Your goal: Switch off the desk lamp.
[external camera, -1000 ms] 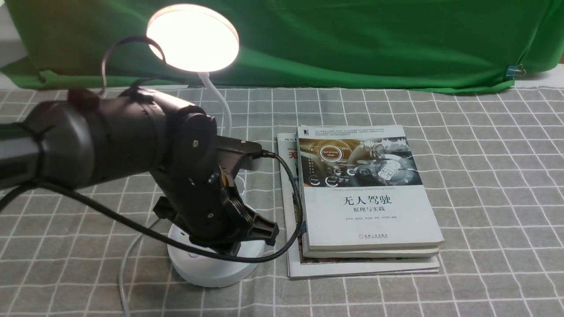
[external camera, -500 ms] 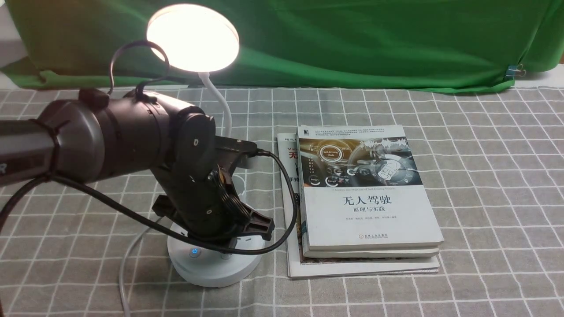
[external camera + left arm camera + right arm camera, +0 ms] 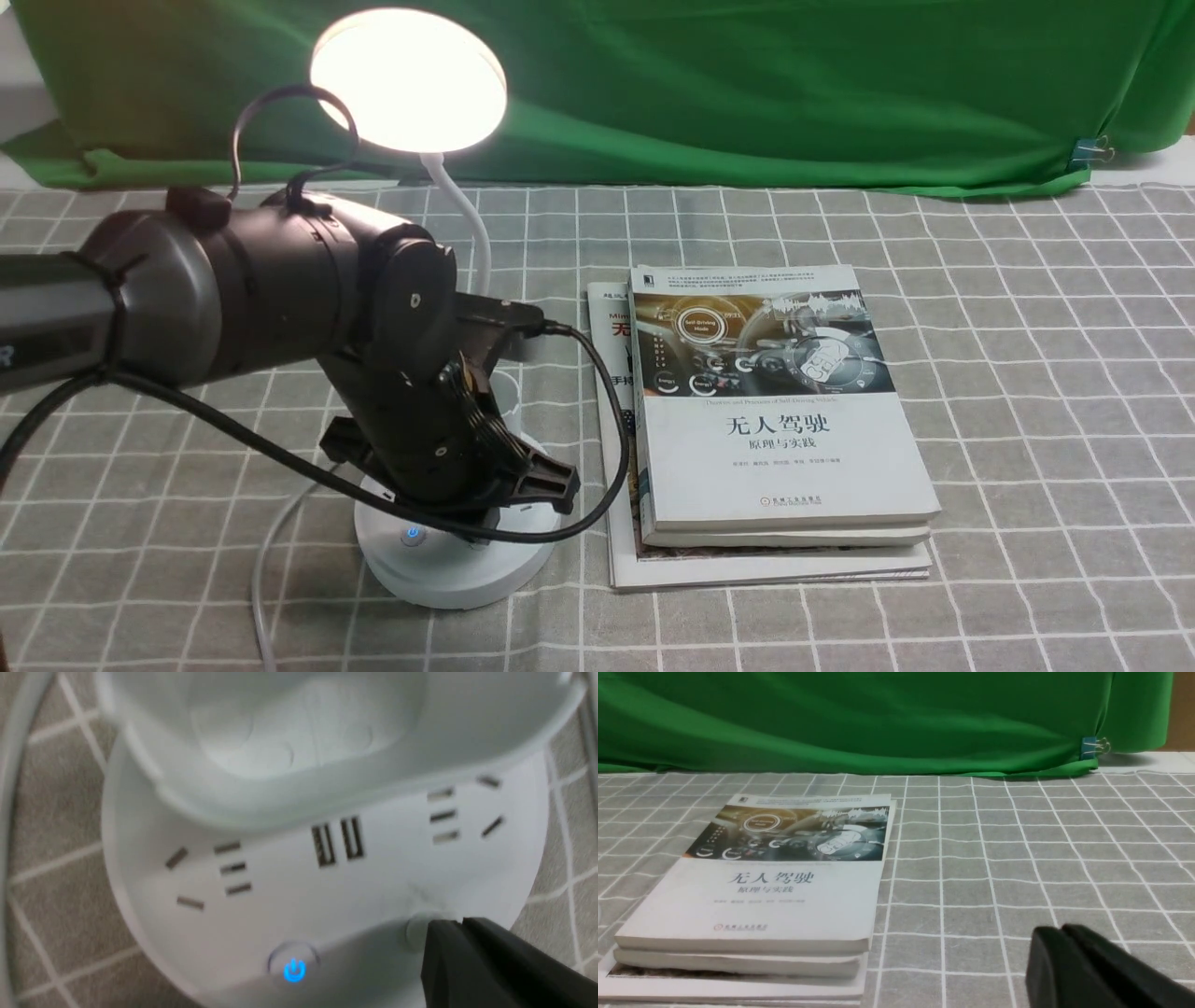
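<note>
One risk: the left hand (image 3: 460,926), tips together, slips off the rim of the small unlit button (image 3: 416,928), leaving the white plastic desk lamp (image 3: 408,79) lit

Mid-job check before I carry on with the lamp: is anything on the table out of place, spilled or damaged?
Nothing is spilled or damaged. Two small things stand out. In the front view, the left arm's black cable droops across the lamp base. The bottom book also sticks out leftward from under the stack.
</note>
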Controlling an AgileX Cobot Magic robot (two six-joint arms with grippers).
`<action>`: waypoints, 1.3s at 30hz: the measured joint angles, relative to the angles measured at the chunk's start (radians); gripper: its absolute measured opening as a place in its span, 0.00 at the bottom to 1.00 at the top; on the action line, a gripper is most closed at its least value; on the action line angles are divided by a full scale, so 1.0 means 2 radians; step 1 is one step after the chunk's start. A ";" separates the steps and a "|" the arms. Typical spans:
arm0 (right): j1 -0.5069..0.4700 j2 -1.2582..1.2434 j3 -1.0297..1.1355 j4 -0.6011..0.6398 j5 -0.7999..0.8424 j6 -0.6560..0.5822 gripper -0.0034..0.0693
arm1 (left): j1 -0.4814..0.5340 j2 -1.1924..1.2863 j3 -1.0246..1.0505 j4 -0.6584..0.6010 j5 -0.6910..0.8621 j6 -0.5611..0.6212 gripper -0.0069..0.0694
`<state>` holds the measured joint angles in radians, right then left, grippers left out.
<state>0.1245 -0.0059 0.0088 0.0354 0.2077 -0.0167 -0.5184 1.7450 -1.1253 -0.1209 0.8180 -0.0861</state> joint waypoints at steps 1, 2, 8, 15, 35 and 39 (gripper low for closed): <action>0.000 0.000 0.000 0.000 0.000 0.000 0.10 | 0.000 0.000 0.000 0.000 -0.003 0.000 0.09; 0.000 0.000 0.000 0.000 0.000 0.000 0.10 | 0.000 0.001 0.000 0.000 -0.004 0.000 0.09; 0.000 0.000 0.000 0.000 0.000 0.000 0.10 | 0.000 0.022 -0.003 0.000 0.004 0.002 0.09; 0.000 0.000 0.000 0.000 0.000 0.000 0.10 | 0.000 0.022 -0.006 0.001 0.007 0.007 0.09; 0.000 0.000 0.000 0.000 0.000 0.000 0.10 | -0.010 -0.364 0.289 -0.024 -0.269 0.008 0.09; 0.000 0.000 0.000 0.000 0.000 0.000 0.10 | -0.010 -0.450 0.351 -0.020 -0.338 0.008 0.09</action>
<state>0.1245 -0.0059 0.0088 0.0354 0.2077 -0.0167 -0.5377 0.8460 -0.4231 -0.1603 0.1420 -0.0696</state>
